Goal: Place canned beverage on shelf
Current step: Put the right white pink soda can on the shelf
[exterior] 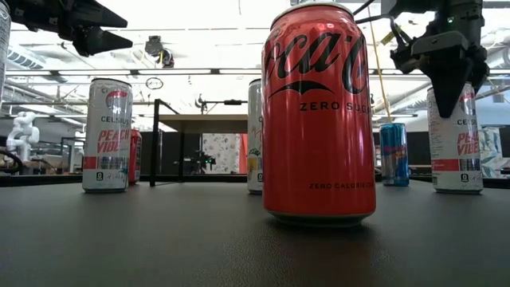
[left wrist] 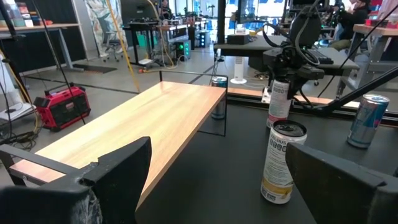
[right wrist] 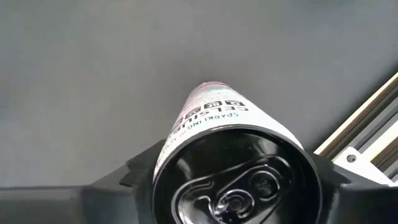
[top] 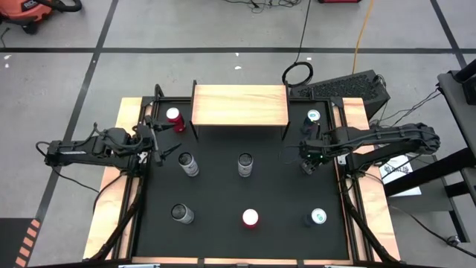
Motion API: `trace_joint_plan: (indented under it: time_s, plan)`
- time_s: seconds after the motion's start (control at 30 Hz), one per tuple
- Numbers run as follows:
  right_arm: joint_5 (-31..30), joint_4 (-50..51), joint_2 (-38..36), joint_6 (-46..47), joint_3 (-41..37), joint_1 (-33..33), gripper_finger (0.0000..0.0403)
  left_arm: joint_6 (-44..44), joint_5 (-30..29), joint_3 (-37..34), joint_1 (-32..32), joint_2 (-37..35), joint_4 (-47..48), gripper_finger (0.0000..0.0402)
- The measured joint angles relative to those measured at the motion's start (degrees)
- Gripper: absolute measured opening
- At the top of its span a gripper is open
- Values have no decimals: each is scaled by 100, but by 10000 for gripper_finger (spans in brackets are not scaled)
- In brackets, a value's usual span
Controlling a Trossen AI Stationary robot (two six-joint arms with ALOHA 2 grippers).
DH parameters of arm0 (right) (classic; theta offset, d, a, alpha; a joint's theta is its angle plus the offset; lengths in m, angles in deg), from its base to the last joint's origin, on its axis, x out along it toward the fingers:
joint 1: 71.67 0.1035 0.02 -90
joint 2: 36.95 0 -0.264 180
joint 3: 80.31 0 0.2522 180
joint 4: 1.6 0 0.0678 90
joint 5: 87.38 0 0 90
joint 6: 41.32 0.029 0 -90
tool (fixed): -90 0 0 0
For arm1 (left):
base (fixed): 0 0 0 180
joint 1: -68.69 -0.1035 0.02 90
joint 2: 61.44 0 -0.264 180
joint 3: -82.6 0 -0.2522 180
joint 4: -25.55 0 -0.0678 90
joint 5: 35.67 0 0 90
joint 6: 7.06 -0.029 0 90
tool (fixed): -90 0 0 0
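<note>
Right gripper [top: 307, 165] sits at the mat's [top: 223, 193] 3 o'clock edge, fingers either side of a white Celsius can [right wrist: 233, 168]; looks like contact, can't confirm a firm grasp. Can is a smooth aluminium cylinder, upright, long axis vertical, pull-tab up. Shelf [top: 239, 105], light wood top on thin black legs, at 12 o'clock; left gripper [top: 160, 141] hangs released at 9 o'clock.
</note>
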Motion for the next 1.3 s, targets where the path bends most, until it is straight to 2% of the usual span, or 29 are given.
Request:
trace_joint_plan:
  time_s: [0.7,1.13,1.3]
  plan:
    - [140,-20,2,631,2,-52,229,-4,0,0,-1,0,-4,380]
    - [165,-32,98,739,9,-61,252,2,2,0,-2,2,186,380]
    - [175,-46,160,462,11,-61,261,2,2,0,-1,1,186,380]
